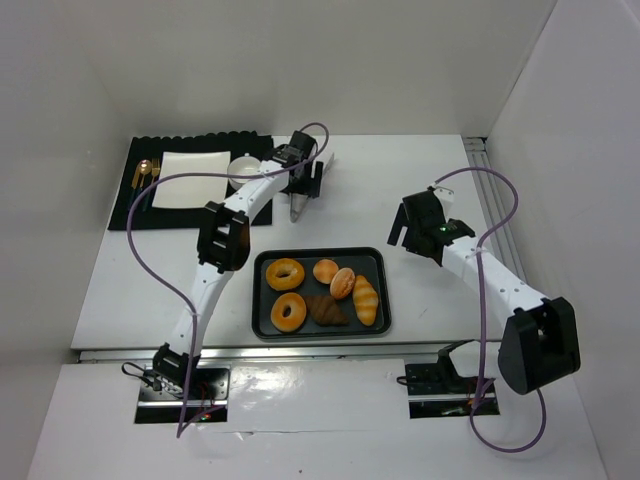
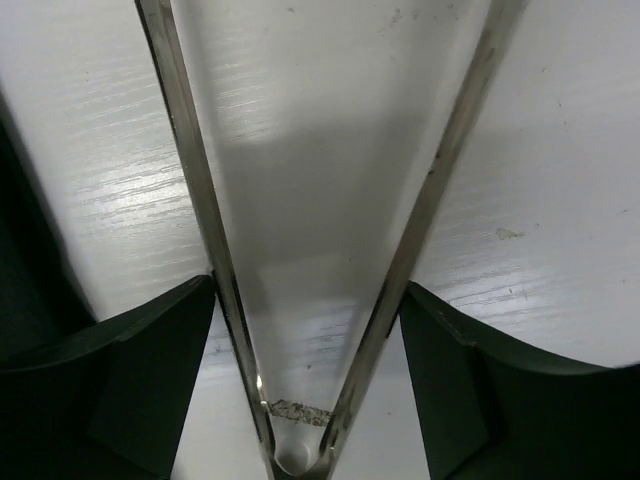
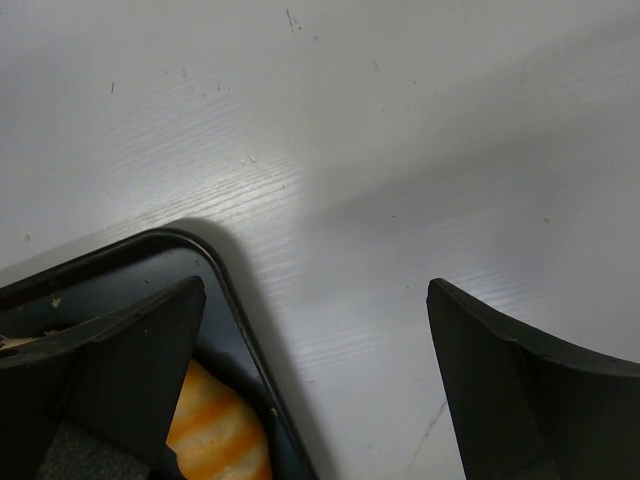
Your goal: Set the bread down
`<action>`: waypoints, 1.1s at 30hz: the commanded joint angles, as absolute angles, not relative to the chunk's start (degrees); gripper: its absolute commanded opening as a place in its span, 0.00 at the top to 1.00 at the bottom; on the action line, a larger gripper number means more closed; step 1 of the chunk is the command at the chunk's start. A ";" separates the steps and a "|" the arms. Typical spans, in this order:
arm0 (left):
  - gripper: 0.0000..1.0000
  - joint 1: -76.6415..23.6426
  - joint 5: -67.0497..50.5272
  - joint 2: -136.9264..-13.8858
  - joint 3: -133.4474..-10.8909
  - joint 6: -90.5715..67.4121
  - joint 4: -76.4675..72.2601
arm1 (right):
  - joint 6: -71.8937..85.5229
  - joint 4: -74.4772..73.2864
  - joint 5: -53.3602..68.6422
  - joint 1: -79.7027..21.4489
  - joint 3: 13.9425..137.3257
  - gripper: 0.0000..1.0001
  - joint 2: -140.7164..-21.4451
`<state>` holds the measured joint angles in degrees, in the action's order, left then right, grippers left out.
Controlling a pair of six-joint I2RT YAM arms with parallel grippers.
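Observation:
A dark tray (image 1: 320,254) holds several breads: two ring-shaped ones (image 1: 286,273), two round buns (image 1: 326,270), a dark croissant (image 1: 325,310) and a striped orange loaf (image 1: 366,298). My left gripper (image 1: 303,182) is closing on metal tongs (image 1: 299,207), tips down over bare table behind the tray. In the left wrist view the fingers (image 2: 150,370) are around the two arms of the tongs (image 2: 205,220), which spread open and hold nothing. My right gripper (image 1: 403,225) is open and empty beside the tray's far right corner (image 3: 235,290). The striped loaf (image 3: 215,430) shows there.
A black placemat (image 1: 125,200) lies at the far left with a square white plate (image 1: 190,180), a white bowl (image 1: 245,172) and gold cutlery (image 1: 146,175). White walls close in the table on three sides.

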<state>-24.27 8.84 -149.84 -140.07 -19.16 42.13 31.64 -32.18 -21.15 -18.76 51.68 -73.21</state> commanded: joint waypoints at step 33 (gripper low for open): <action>0.58 -28.73 -2.55 -63.31 -71.37 -36.21 48.67 | 32.26 -28.39 -19.86 -20.83 52.82 0.01 -70.14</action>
